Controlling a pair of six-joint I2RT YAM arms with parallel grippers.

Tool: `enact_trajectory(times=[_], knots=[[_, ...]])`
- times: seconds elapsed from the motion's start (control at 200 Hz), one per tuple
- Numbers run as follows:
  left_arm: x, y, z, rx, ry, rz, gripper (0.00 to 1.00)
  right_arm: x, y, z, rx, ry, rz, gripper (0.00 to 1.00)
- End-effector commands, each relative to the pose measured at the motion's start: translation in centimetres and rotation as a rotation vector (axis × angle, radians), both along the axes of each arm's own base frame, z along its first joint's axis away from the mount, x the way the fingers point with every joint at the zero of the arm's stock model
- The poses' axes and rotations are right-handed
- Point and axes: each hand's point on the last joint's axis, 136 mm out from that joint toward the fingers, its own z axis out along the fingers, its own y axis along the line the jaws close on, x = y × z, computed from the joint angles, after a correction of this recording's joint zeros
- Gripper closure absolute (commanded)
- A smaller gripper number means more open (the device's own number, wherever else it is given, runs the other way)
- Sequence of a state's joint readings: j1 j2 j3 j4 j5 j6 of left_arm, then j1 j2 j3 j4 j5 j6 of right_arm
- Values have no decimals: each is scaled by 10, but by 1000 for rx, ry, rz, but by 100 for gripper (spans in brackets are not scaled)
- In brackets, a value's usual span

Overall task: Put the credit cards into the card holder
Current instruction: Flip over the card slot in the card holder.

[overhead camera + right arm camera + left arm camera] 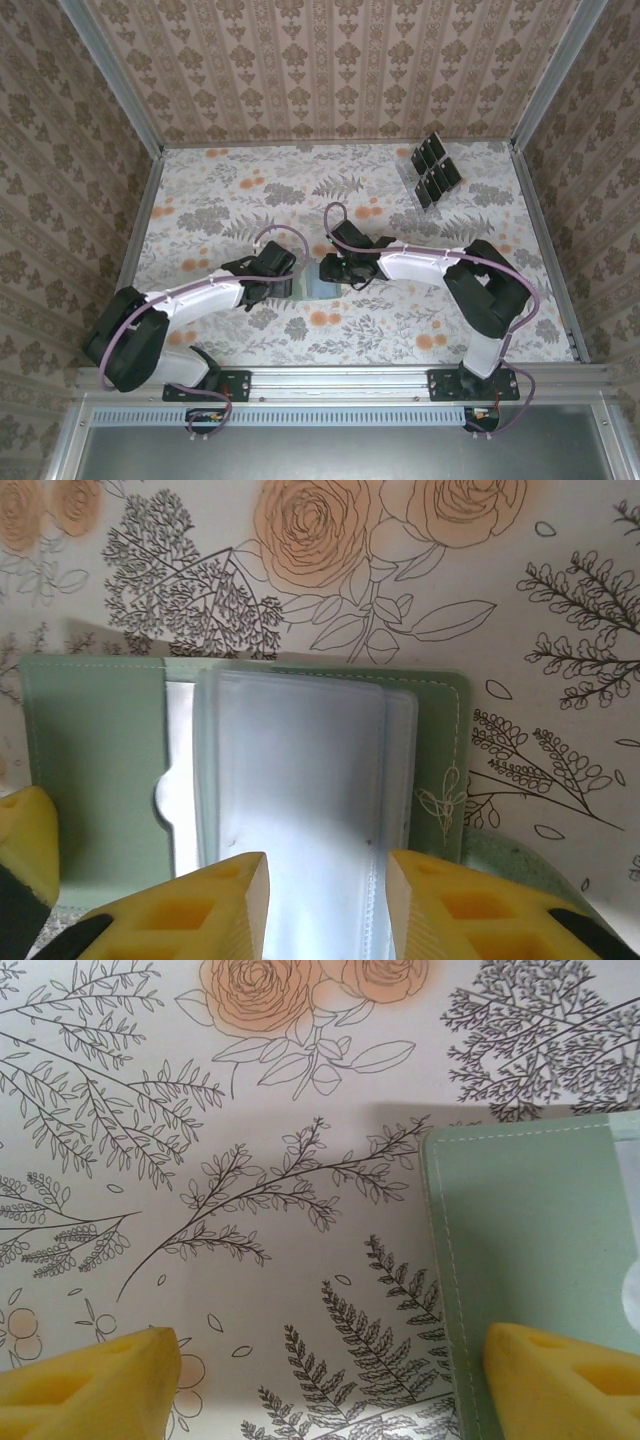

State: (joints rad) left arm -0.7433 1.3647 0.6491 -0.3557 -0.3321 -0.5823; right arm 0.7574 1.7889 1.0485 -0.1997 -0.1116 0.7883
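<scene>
Guessing the card holder (pixel 90 740), open on the bench (pixel 220 200) between wide-spread left fingers (pixel 90 1385) and half-spread right fingers (pixel 190 910), handles light and floppy. The thin, slick cards (pixel 436 165) far right need edge pinches.

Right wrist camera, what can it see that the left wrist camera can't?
The right wrist view looks inside the opened card holder: clear pockets, a little leaf mark, and the right gripper narrowly apart over them. The left wrist view has the left gripper, spread wide, and mostly bare flowery table beside the holder's stitched edge. Both share the green holder and the flowered table.
</scene>
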Motion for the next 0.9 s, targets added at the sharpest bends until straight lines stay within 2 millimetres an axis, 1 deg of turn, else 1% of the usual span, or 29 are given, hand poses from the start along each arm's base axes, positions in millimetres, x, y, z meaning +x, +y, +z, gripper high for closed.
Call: enact_trajectory(times=[0.0, 0.265, 0.355, 0.43, 0.725, 0.895], knots=[[-1, 8, -8, 34, 14, 19, 20, 1, 8, -3, 16, 9, 3, 64], [-3, 9, -22, 39, 43, 29, 20, -3, 8, -16, 21, 37, 0, 63], [-3, 8, -25, 36, 49, 29, 21, -4, 10, -18, 38, 47, -3, 59], [-4, 8, -27, 35, 52, 29, 21, -5, 13, -20, 57, 55, -3, 58], [-5, 8, -33, 30, 60, 25, 21, -5, 40, -11, 226, 77, 9, 57], [-5, 7, -33, 24, 58, 24, 21, -3, 49, -6, 280, 87, 7, 57]])
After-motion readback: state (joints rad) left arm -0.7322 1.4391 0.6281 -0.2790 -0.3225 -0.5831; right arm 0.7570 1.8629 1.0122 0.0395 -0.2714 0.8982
